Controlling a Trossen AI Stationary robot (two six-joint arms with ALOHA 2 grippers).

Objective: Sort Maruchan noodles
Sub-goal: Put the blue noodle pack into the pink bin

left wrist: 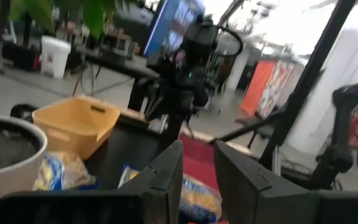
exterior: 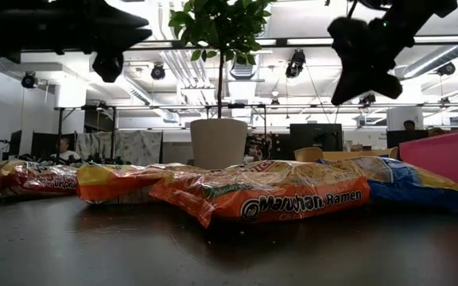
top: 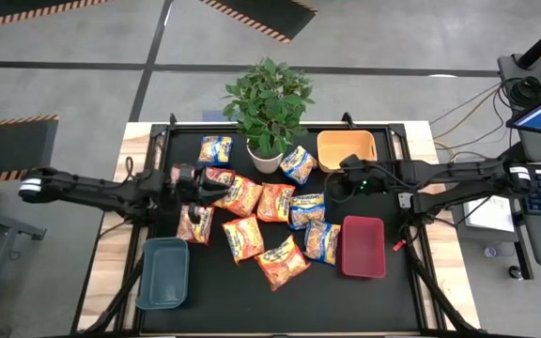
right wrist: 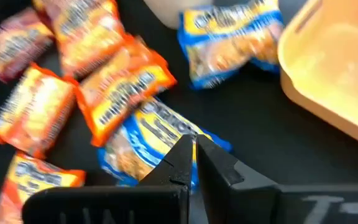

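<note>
Several Maruchan noodle packets lie flat in a loose cluster on the black table: orange ones (top: 242, 195), blue-and-yellow ones (top: 306, 209) and a red-pink one (top: 195, 223). My left gripper (top: 224, 191) hangs level over the left side of the cluster, open by a narrow gap (left wrist: 197, 165) with nothing between its fingers. My right gripper (top: 332, 190) is shut and slants down above a blue-and-yellow packet (right wrist: 148, 140) on the right side. In the low view both grippers (exterior: 145, 33) (exterior: 342, 97) hang well clear of the packets.
A potted plant (top: 266, 155) stands at the far middle, among the packets. An orange bin (top: 346, 148) sits at the far right, a red bin (top: 363, 246) at the near right and a grey-blue bin (top: 164, 272) at the near left.
</note>
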